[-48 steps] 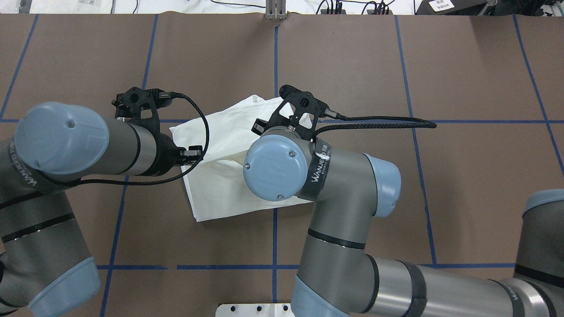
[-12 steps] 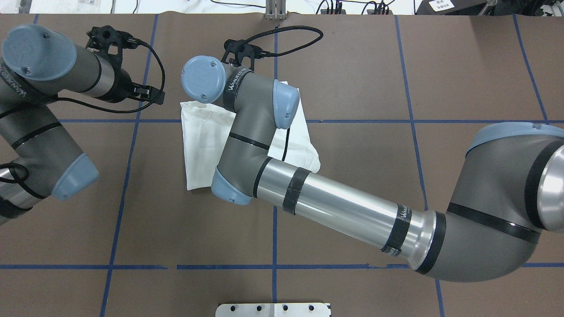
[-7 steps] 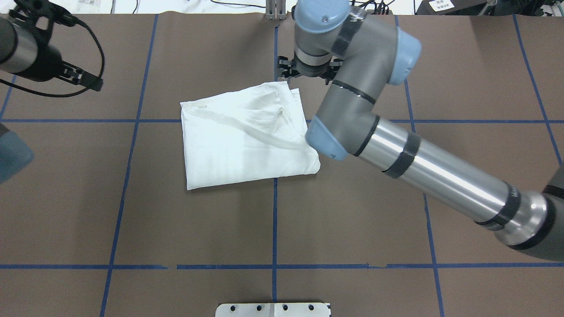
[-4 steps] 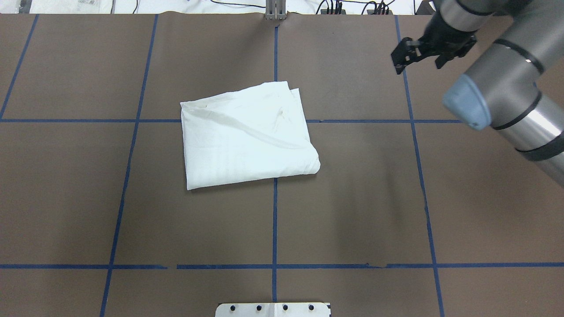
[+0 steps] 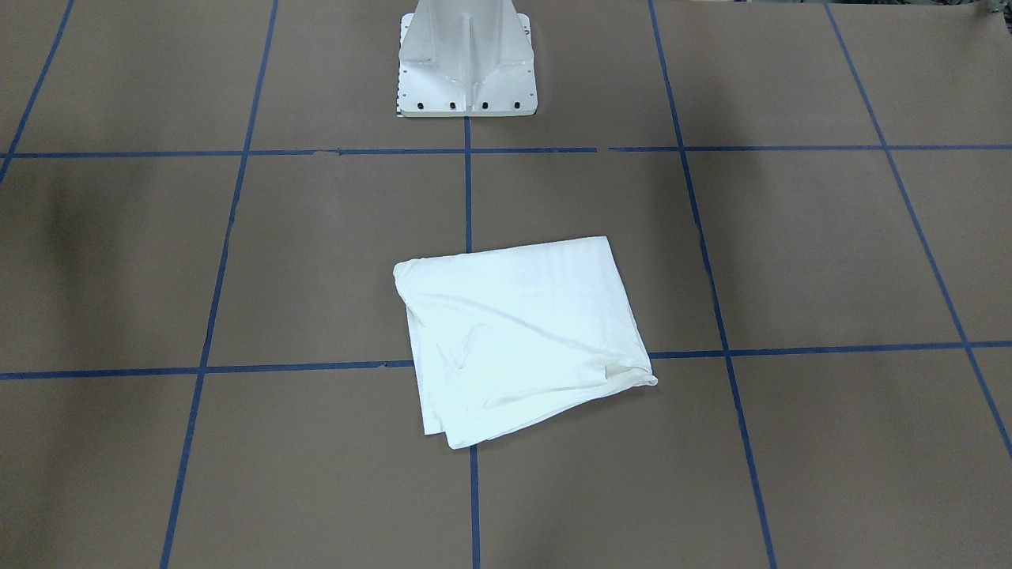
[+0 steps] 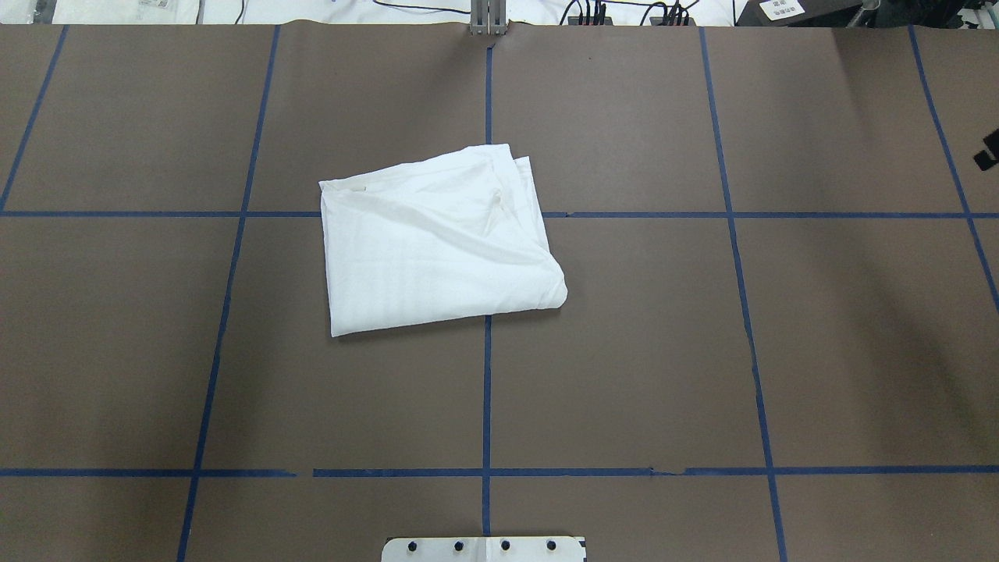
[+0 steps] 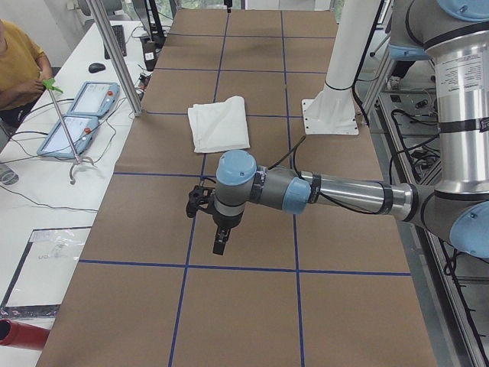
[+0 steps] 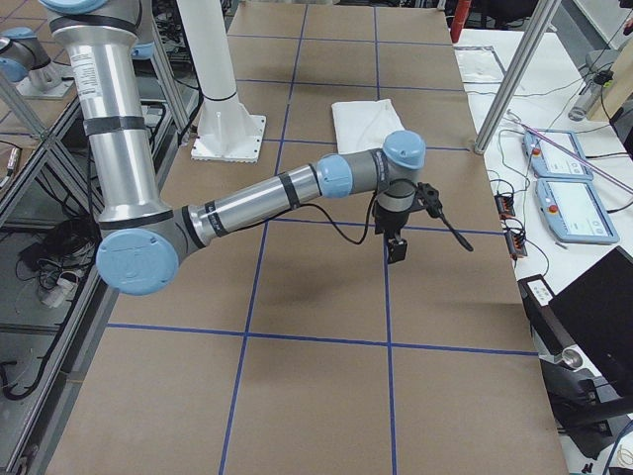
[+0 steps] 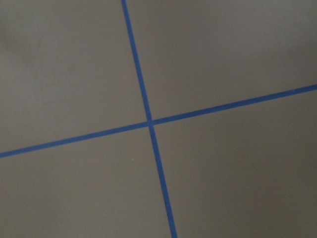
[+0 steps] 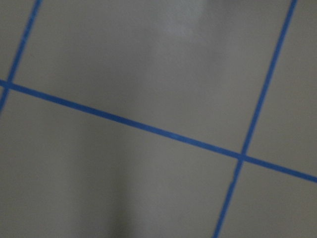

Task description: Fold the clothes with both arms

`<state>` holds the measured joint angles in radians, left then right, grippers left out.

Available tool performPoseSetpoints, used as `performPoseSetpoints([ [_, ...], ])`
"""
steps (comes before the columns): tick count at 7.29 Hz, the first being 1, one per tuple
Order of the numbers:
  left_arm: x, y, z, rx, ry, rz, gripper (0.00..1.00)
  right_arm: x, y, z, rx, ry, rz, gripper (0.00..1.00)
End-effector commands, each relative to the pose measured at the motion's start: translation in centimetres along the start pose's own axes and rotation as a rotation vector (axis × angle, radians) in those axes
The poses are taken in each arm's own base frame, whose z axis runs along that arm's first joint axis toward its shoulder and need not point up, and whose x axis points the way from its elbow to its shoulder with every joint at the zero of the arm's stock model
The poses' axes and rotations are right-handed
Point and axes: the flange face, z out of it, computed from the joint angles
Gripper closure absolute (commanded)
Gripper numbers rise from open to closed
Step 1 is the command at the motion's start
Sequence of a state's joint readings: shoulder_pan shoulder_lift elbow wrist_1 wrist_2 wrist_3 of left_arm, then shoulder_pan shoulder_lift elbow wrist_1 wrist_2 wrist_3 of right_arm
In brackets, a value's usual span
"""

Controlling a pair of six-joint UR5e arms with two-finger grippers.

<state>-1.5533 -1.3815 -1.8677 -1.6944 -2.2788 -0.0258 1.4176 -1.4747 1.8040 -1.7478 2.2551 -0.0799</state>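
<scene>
Your folded white T-shirt lies flat; you cannot tell either claw's spread, left gripper or right gripper; lettering on the left arm is illegible.

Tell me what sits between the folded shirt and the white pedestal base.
Only bare brown table covering, crossed by blue tape lines, lies between the shirt and the pedestal base. The exterior front-facing view shows it plainly.
</scene>
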Motion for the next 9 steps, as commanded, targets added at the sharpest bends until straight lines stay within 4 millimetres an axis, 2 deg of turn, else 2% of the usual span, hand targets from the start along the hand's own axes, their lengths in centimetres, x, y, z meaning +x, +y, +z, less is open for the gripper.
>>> performPoseSetpoints([
  [1,-1.0,1.2,0.9,-0.024,0.005,-0.026,0.0,8.5,10.2,1.6,-0.024,0.002,0.083,0.0],
  [2,-0.8,1.1,0.8,-0.024,0.007,-0.026,0.0,10.1,12.1,1.1,-0.013,0.002,0.124,0.0],
  [3,-1.3,1.1,1.5,-0.035,0.007,-0.033,0.0,10.8,13.9,2.2,-0.037,-0.003,0.162,0.0],
  [4,-1.2,1.2,1.3,-0.033,0.007,-0.033,0.0,11.1,14.7,2.5,-0.043,-0.005,0.175,0.0],
  [7,-1.4,1.4,1.5,-0.039,0.004,-0.043,0.0,10.8,14.5,2.2,-0.036,-0.009,0.183,0.0],
  [8,-1.0,1.3,1.0,-0.021,0.006,-0.021,0.0,10.8,14.5,2.3,-0.036,-0.01,0.183,0.0],
  [9,-1.2,1.2,1.5,-0.035,0.002,-0.033,0.0,10.8,14.4,2.3,-0.035,-0.01,0.182,0.0],
])
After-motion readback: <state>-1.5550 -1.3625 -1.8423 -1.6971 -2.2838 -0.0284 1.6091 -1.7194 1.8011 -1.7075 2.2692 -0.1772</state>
